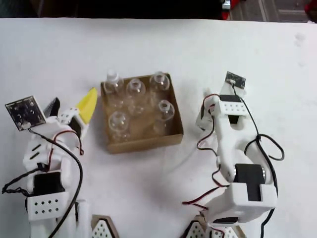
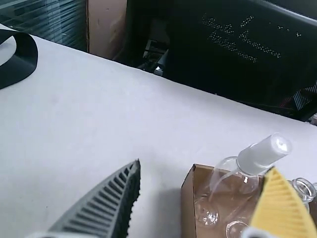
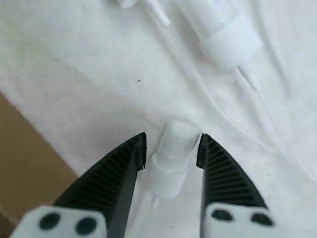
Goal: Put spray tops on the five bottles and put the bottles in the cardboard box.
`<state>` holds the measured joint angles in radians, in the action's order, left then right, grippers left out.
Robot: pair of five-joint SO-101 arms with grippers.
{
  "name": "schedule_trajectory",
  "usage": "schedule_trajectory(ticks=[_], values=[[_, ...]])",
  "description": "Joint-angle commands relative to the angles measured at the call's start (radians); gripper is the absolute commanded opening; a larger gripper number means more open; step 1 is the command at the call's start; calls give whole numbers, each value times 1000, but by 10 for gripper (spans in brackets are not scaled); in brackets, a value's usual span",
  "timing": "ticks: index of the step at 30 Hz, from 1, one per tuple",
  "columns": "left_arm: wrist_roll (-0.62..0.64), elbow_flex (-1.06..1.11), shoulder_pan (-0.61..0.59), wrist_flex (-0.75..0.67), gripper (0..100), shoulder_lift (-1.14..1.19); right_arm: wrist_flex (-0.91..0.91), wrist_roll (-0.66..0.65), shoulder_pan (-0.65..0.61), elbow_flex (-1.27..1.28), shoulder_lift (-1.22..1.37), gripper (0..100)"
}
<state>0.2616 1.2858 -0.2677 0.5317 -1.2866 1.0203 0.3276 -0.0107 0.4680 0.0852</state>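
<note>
Right claw [image 3: 171, 148] straddles a spray top [image 3: 174, 156], a second spray top [image 3: 223, 34] partly cropped

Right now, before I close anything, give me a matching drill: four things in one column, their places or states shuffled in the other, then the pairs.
Things
1. capped bottle
2. left hand
3. right hand
4. far spray top

Places or states
A. open around the near spray top, which lies on the table
B. open with nothing in it, beside the cardboard box
C. lying on the table beyond the right hand, untouched
D. standing in a corner of the cardboard box

Pairs: 1-D, 2-B, 3-A, 4-C
</note>
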Motion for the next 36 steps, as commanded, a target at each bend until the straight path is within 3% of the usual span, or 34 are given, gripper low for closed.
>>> schedule_trajectory(ticks=[1, 8, 15, 23, 30, 36], values=[[15, -37, -13, -21, 358, -13, -33, 9, 16, -38, 7, 72], [15, -37, -13, -21, 358, -13, -24, 9, 18, -44, -33, 51], [15, -37, -13, -21, 358, -13, 93, -3, 35, -35, -363, 18], [49, -37, -22, -17, 357, -13, 107, -236, -56, -38, -885, 18], [117, -43, -64, 6, 357, -13, -180, -407, -321, 68, -1237, 18], [114, -38, -64, 3, 357, -13, -711, -557, -573, 382, -1299, 18]])
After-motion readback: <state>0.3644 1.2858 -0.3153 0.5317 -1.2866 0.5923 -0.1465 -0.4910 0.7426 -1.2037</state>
